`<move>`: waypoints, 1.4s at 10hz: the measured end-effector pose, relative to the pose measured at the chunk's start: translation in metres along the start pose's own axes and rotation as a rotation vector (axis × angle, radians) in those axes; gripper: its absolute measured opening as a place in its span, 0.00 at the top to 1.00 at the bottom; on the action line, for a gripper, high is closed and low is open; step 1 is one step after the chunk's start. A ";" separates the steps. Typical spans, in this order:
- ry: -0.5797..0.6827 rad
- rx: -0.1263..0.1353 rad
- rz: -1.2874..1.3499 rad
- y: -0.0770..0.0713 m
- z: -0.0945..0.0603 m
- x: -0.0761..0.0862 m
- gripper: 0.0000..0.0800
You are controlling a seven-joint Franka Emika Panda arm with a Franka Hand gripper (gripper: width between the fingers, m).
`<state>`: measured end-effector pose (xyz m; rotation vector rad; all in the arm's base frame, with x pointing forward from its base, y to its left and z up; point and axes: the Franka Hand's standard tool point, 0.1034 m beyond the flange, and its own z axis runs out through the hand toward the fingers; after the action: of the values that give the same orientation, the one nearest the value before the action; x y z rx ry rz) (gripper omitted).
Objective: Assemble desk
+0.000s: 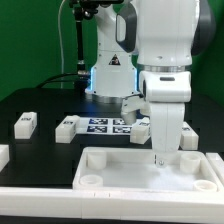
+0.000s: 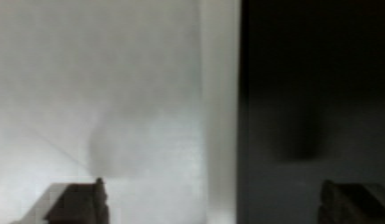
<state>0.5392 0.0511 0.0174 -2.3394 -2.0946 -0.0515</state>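
Note:
The desk's white rimmed panel [image 1: 128,172] lies flat at the front of the black table, with round sockets at its corners. White square legs with black tags lie behind it: one [image 1: 25,123] toward the exterior view's left, one [image 1: 66,129] beside it, one [image 1: 188,140] at the right. My gripper [image 1: 160,157] points straight down over the panel's far right part. In the wrist view my gripper [image 2: 219,204] is open; its dark fingertips [image 2: 79,202] stand wide apart. Under them lie the white panel [image 2: 100,90] and dark table [image 2: 313,90], and the panel's far rim sits between the jaws.
The marker board [image 1: 105,125] lies behind the panel at the arm's base. A further white part [image 1: 139,131] sits just behind my gripper, and a white piece [image 1: 3,153] shows at the exterior view's left edge. A white strip [image 1: 50,200] runs along the front.

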 end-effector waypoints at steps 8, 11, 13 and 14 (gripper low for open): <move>0.008 -0.046 0.389 -0.027 -0.042 0.047 0.19; 0.009 -0.045 0.419 -0.027 -0.042 0.046 0.19; 0.020 -0.039 0.596 -0.029 -0.041 0.048 0.19; 0.024 -0.029 0.752 -0.037 -0.040 0.051 0.19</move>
<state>0.5073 0.1049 0.0577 -2.9387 -1.0854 -0.1040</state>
